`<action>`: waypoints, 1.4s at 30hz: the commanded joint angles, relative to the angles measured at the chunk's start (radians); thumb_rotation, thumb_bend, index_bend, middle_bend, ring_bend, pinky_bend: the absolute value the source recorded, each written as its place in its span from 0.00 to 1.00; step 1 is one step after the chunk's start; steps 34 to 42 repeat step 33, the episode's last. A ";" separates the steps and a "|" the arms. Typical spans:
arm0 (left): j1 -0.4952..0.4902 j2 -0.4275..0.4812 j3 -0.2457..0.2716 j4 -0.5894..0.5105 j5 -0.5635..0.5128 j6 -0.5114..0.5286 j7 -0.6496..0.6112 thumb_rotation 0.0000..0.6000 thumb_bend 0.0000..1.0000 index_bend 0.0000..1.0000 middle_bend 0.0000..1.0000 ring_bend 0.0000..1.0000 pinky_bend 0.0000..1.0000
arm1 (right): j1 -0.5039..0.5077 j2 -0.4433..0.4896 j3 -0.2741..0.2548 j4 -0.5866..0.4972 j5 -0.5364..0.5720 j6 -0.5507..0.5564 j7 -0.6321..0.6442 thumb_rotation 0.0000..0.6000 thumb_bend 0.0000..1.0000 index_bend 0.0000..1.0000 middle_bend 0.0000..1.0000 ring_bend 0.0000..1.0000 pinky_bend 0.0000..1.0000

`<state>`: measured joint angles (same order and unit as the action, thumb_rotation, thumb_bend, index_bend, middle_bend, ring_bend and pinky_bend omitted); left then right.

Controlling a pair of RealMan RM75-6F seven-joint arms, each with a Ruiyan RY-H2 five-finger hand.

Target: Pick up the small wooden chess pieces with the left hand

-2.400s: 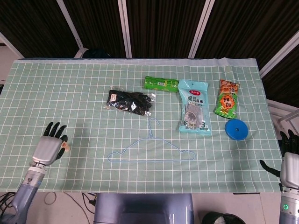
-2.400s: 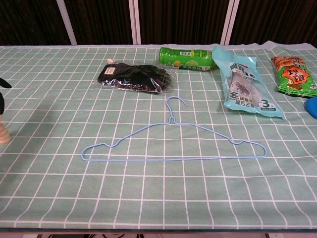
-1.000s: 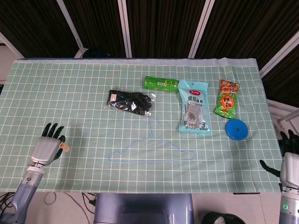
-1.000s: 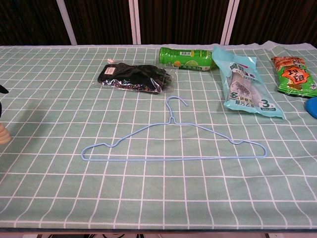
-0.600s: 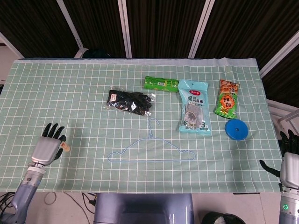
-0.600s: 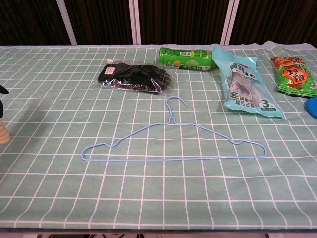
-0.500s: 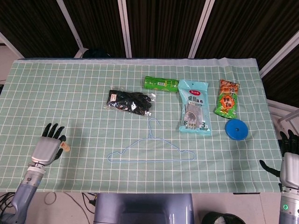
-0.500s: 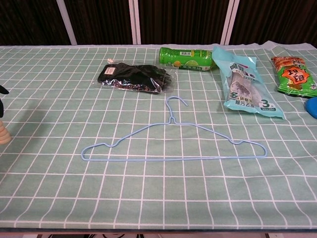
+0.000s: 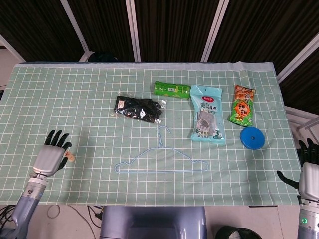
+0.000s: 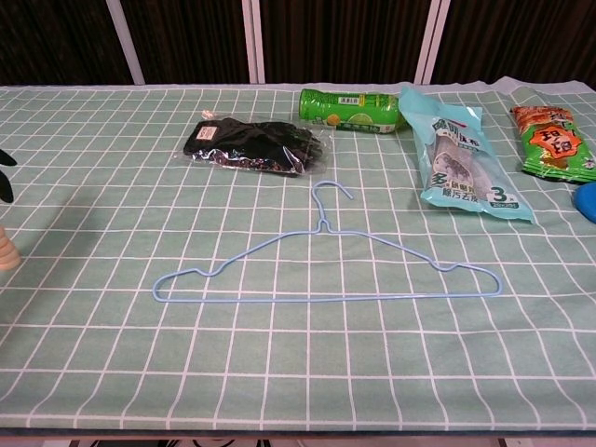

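Note:
A small pale wooden chess piece (image 9: 71, 158) stands upright on the green checked cloth at the front left; the chest view shows the chess piece (image 10: 7, 250) at its left border. My left hand (image 9: 51, 154) hovers just left of it, fingers spread and holding nothing. Only the dark fingertips (image 10: 5, 179) show in the chest view, above the piece with a gap between. My right hand (image 9: 309, 172) hangs off the table's right edge, fingers apart and empty.
A light-blue wire hanger (image 9: 160, 160) lies mid-table. Behind it are a black bagged item (image 9: 138, 108), a green can on its side (image 9: 172, 89), a blue packet (image 9: 207, 114), a snack bag (image 9: 242, 104) and a blue disc (image 9: 252, 138).
My left hand's fingers have lifted off the chess piece and spread a little. The piece still stands in the same spot. The right hand has not moved.

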<state>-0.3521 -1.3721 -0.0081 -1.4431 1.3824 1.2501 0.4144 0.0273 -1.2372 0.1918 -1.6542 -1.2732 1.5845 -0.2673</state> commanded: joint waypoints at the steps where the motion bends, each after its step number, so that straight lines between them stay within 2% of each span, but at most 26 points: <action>1: 0.012 0.030 0.001 -0.044 0.028 0.034 -0.018 1.00 0.34 0.19 0.10 0.00 0.05 | 0.000 0.000 -0.001 0.000 -0.002 0.000 0.000 1.00 0.20 0.10 0.03 0.06 0.00; 5: 0.037 0.069 0.001 -0.097 0.048 0.084 -0.046 1.00 0.33 0.10 0.08 0.00 0.05 | 0.000 0.000 -0.001 0.001 -0.005 0.002 0.001 1.00 0.20 0.10 0.03 0.06 0.00; 10: 0.095 0.107 -0.004 -0.140 0.051 0.171 -0.131 1.00 0.33 0.09 0.05 0.00 0.05 | 0.000 0.000 -0.003 0.002 -0.010 0.003 0.004 1.00 0.20 0.10 0.03 0.05 0.00; 20: 0.174 0.117 -0.013 -0.093 0.030 0.239 -0.311 1.00 0.33 0.05 0.02 0.00 0.04 | 0.005 0.015 -0.019 0.004 -0.057 -0.012 0.064 1.00 0.20 0.10 0.03 0.06 0.00; 29: 0.201 0.144 -0.039 -0.094 0.027 0.276 -0.347 1.00 0.33 0.05 0.02 0.00 0.04 | 0.021 0.030 -0.073 0.060 -0.212 -0.018 0.206 1.00 0.20 0.10 0.03 0.05 0.00; 42: 0.203 0.152 -0.044 -0.095 0.024 0.267 -0.345 1.00 0.33 0.06 0.02 0.00 0.04 | 0.023 0.036 -0.082 0.067 -0.225 -0.026 0.223 1.00 0.21 0.10 0.03 0.06 0.00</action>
